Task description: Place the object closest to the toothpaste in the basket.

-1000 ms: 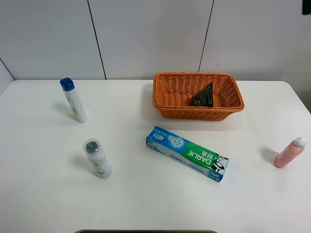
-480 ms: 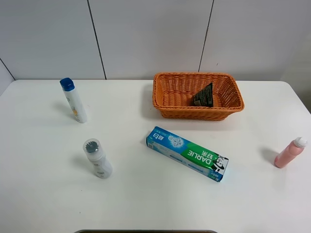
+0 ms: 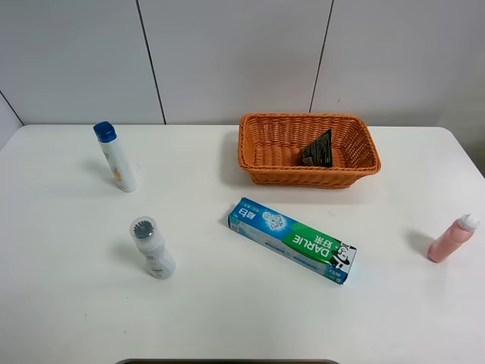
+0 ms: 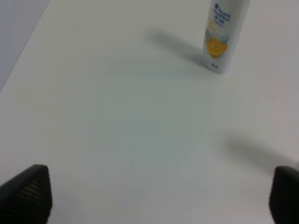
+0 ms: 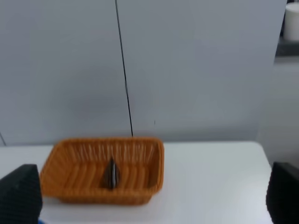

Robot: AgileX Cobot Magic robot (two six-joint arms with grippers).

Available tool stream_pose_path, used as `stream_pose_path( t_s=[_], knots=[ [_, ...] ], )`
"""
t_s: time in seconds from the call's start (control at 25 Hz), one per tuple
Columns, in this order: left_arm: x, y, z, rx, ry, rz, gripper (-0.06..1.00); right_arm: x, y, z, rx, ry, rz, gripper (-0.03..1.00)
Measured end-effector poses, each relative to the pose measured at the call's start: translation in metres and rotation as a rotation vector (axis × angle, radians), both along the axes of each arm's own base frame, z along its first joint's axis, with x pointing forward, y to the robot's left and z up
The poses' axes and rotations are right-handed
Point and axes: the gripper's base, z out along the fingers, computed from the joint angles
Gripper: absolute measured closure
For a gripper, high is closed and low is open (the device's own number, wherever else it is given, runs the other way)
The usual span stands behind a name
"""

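Note:
The green and blue toothpaste box point(image 3: 292, 240) lies flat at the table's middle. The orange wicker basket point(image 3: 303, 179) stands behind it and holds a dark triangular object point(image 3: 318, 149). Neither arm shows in the exterior view. My left gripper point(image 4: 152, 196) is open and empty above bare table, facing the white bottle with the blue cap point(image 4: 223, 35). My right gripper point(image 5: 150, 193) is open and empty, raised, facing the basket point(image 5: 93, 193) and the dark object point(image 5: 110, 173) in it.
The white bottle with the blue cap point(image 3: 115, 156) stands at the back left. A white bottle with a grey cap point(image 3: 151, 248) is at the front left. A pink bottle point(image 3: 452, 238) stands at the right edge. A panelled wall runs behind the table.

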Motion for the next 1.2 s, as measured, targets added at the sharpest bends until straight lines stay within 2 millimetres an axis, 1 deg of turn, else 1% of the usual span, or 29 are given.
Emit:
stream_pose_path(
  t_s=[0.04,0.16,0.2,0.32,0.44,0.64,0.76,0.96,1.04,1.2],
  knots=[
    [0.0,0.0,0.0,0.0,0.0,0.0,0.0,0.005,0.0,-0.013,-0.001,0.037,-0.001,-0.02],
    [0.0,0.0,0.0,0.0,0.0,0.0,0.0,0.009,0.0,-0.047,0.018,0.11,-0.006,-0.02],
    [0.0,0.0,0.0,0.001,0.0,0.001,0.0,0.015,0.0,-0.062,0.018,0.155,-0.007,-0.02],
    [0.0,0.0,0.0,0.001,0.0,0.001,0.0,0.021,0.0,-0.1,0.011,0.23,-0.017,-0.02],
    [0.0,0.0,0.0,0.001,0.0,0.001,0.0,0.025,-0.002,-0.129,-0.003,0.242,-0.035,-0.02],
    [0.0,0.0,0.0,0.001,0.0,0.001,0.0,0.028,-0.005,-0.166,-0.023,0.236,-0.055,-0.02],
    [0.0,0.0,0.0,0.001,0.0,0.001,0.0,0.031,-0.007,-0.18,-0.021,0.255,-0.066,-0.02],
    [0.0,0.0,0.0,0.001,0.0,0.001,0.0,0.04,-0.006,-0.196,-0.026,0.31,-0.069,-0.02],
    [0.0,0.0,0.0,0.001,0.0,0.001,0.0,0.042,-0.006,-0.2,-0.02,0.318,-0.067,-0.02],
    [0.0,0.0,0.0,0.001,0.0,0.001,0.0,0.043,-0.006,-0.199,-0.037,0.305,-0.057,-0.02]
  ],
)
